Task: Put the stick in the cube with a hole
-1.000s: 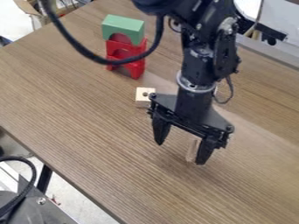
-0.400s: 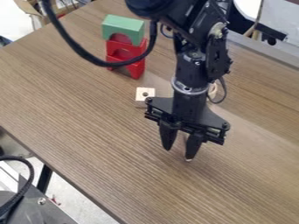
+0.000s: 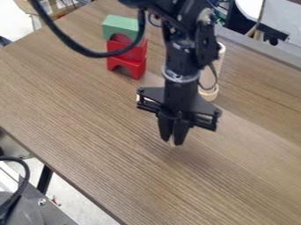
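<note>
I'm clamping the stick [image 3: 172,142] in my claw [image 3: 173,143], risking a jam at the cube [image 3: 138,98] if I'm gripping crookedly.

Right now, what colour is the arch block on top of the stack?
The arch block is green, above red blocks; it shows best in the camera view.

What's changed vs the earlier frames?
Gripper shifted toward the picture's upper left, now overlapping the cube. Its fingers went from wide apart to nearly together, apparently gripping the stick, which moved with them; its pale tip shows between the fingertips. Green block and red blocks stayed put.
</note>
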You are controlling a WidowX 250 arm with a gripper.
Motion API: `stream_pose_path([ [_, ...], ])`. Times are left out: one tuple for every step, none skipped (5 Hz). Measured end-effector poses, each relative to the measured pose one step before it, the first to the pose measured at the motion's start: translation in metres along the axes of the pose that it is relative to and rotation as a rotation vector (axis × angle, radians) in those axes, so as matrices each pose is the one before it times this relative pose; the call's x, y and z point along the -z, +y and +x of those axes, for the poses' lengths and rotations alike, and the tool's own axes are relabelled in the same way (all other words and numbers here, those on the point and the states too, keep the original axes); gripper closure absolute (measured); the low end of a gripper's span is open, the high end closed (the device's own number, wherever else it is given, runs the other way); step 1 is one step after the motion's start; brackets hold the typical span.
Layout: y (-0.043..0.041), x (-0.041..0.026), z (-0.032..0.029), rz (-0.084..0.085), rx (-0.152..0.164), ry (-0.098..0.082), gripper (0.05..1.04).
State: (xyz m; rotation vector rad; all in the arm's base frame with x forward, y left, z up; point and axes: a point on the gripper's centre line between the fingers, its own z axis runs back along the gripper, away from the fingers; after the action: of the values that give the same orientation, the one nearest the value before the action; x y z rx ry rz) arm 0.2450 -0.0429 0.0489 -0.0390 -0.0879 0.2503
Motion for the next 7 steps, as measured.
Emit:
stream_pose_path([
  [0.01627, -0.00824, 0.01119, -0.0013, -0.0492, -0.0205, 0.958],
  [0.01296, -0.00552, 0.01168, -0.0057, -0.0303, -0.0221, 0.958],
  [0.00746, -0.00397, 0.01382, -0.0144, -0.0209, -0.0164, 0.958],
  [0.00237, 0.00149, 0.00938, -0.0004, -0.0048, -0.0039, 0.958],
  [0.00068, 0.00363, 0.00692, 0.0030, 0.0030, 0.0051, 0.958],
  [0.00380, 0.00277, 0.00482, 0.0074, -0.0122, 0.0053, 0.958],
  [0.00217, -0.00127, 0.00560, 0.0012, -0.0092, -0.0055, 0.958],
])
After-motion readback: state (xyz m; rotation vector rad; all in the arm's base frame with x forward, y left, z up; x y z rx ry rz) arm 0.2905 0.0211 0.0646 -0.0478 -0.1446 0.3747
